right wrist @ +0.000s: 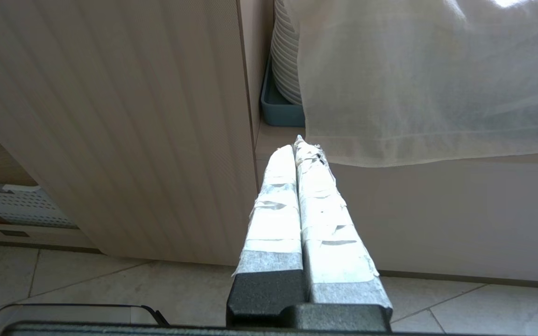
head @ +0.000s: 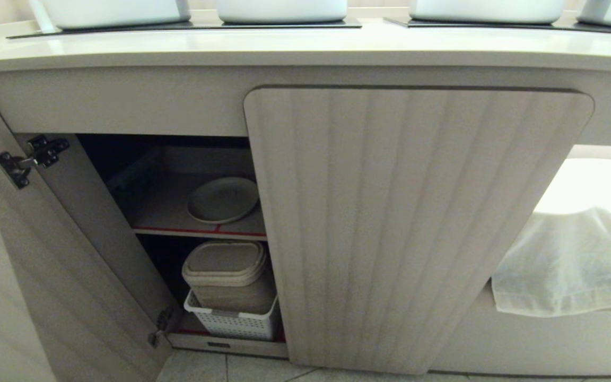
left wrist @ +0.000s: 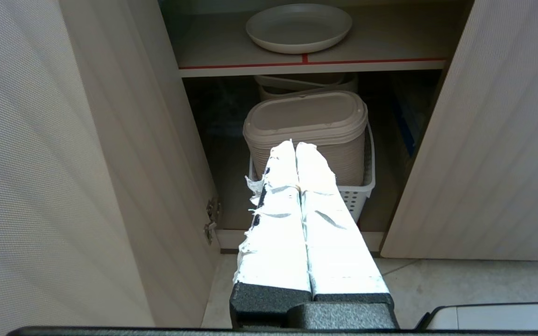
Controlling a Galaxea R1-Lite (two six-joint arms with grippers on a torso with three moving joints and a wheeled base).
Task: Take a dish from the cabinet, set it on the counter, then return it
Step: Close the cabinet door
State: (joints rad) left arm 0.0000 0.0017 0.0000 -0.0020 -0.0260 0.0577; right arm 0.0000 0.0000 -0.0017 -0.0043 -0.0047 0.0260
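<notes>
Haven't grabbed anything yet: left gripper and right gripper both pinched shut, empty. The dish sits on the shelf beyond my left jaws, so next I'd open up and reach in.

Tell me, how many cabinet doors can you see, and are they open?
2. The left door is swung open beside the dish shelf; the right door is shut. Others may lie beyond view.

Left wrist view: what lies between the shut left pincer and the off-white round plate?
A beige lidded container in a white perforated basket, below the plate's red-edged shelf.
</notes>
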